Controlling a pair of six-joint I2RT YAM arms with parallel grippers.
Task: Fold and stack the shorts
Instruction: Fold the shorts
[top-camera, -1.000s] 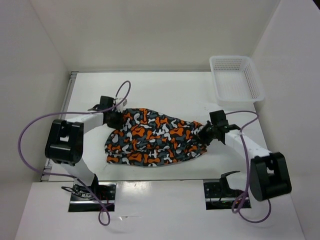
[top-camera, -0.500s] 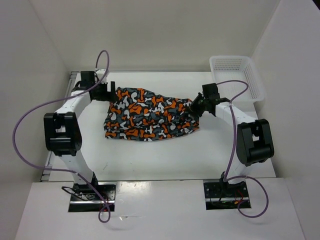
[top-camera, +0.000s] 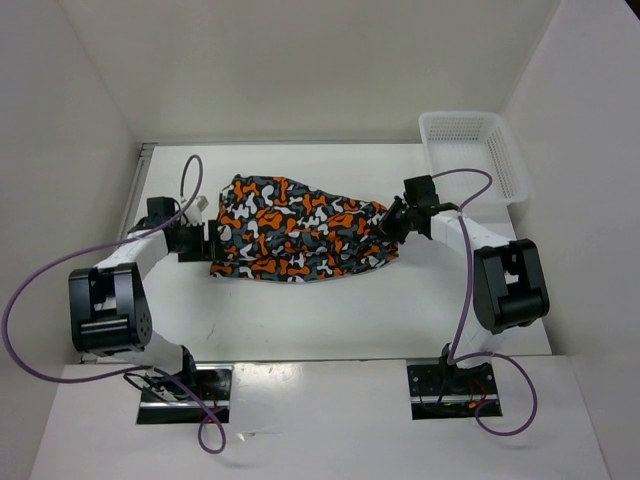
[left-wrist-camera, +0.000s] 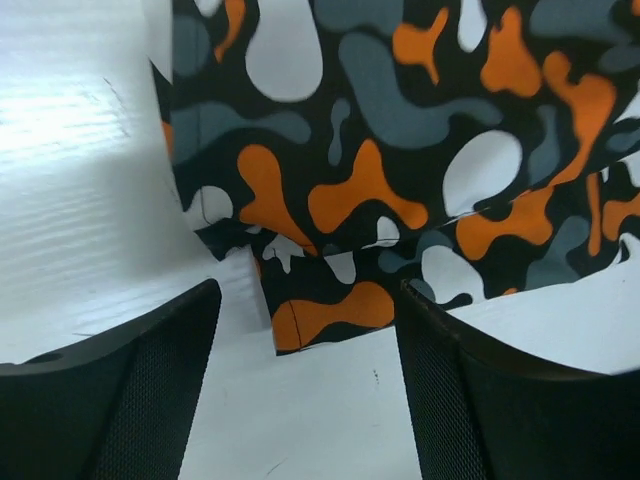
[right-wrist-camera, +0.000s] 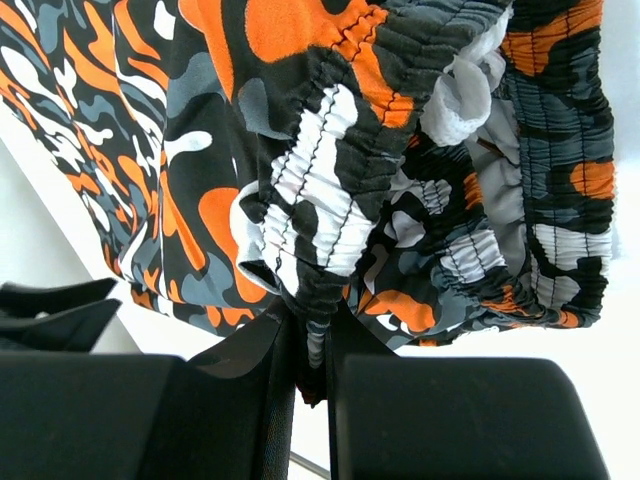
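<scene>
The shorts (top-camera: 300, 232), printed in orange, black, grey and white blotches, lie spread on the white table. My left gripper (top-camera: 207, 243) is open at their left edge, nothing between its fingers. In the left wrist view a leg hem corner of the shorts (left-wrist-camera: 330, 310) lies just ahead of my left gripper (left-wrist-camera: 310, 400), on bare table. My right gripper (top-camera: 390, 222) is shut on the gathered waistband at the right end. The right wrist view shows the elastic waistband of the shorts (right-wrist-camera: 330, 210) bunched and pinched in my right gripper (right-wrist-camera: 312, 350).
A white plastic mesh basket (top-camera: 472, 155) stands at the back right corner of the table (top-camera: 300, 320). White walls close in the left, back and right sides. Purple cables loop from both arms.
My left gripper let go of the shorts' left end, opened and drew back toward the near left. The shorts were carried toward the back and now lie flatter; my right gripper kept its hold.
</scene>
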